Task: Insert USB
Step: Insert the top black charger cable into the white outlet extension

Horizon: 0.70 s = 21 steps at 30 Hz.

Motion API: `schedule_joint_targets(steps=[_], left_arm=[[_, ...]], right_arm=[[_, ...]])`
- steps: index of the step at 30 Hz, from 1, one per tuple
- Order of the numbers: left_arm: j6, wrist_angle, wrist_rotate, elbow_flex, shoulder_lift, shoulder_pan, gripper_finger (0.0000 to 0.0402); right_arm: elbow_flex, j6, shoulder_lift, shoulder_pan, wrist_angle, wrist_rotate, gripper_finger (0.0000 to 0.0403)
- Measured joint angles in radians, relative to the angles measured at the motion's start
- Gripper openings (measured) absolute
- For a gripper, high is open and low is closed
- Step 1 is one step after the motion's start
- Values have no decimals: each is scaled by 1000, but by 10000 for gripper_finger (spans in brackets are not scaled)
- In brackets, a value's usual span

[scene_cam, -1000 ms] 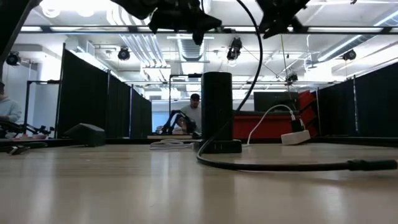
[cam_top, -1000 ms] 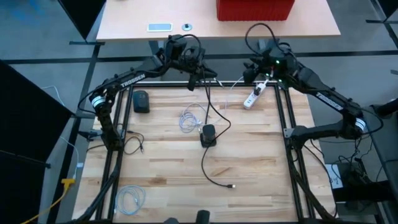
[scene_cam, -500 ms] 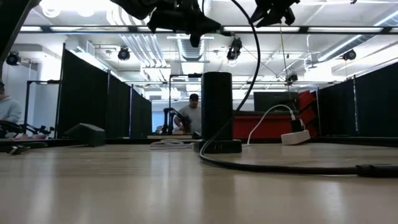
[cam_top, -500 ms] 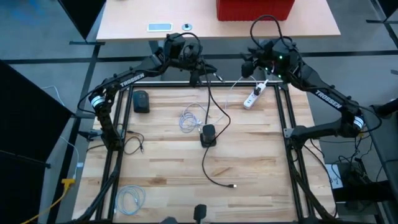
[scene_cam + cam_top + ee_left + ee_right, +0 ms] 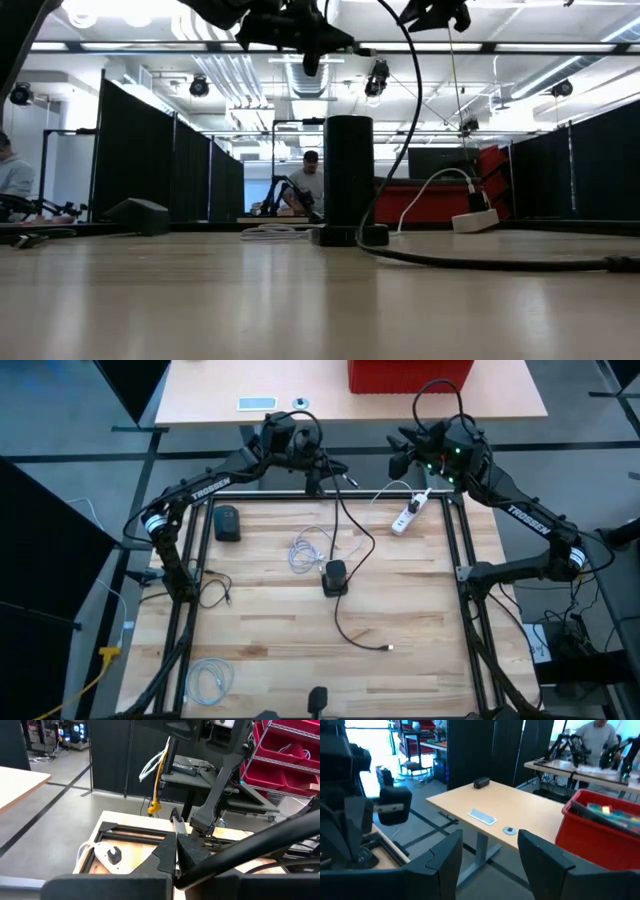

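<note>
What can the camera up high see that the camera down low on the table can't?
Only the high view shows the small black box near the left arm, the coiled white cable at the table's near edge, and the red bin on the far desk. Only the low view shows a person seated in the room behind, and ceiling lights. Both show the black speaker, the white power strip, the wooden table, and both arms raised at the far edge.
</note>
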Motion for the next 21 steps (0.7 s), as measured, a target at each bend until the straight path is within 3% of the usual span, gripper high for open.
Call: schedule_joint_targets(steps=[6,21], left_arm=[[-75,84,-3,1,-2,4,0],[-358,144,-162,-7,5,14,0]], right_arm=[[1,-33,4,10,-2,-7,170],[24,-200,87,155,-8,-122,152]])
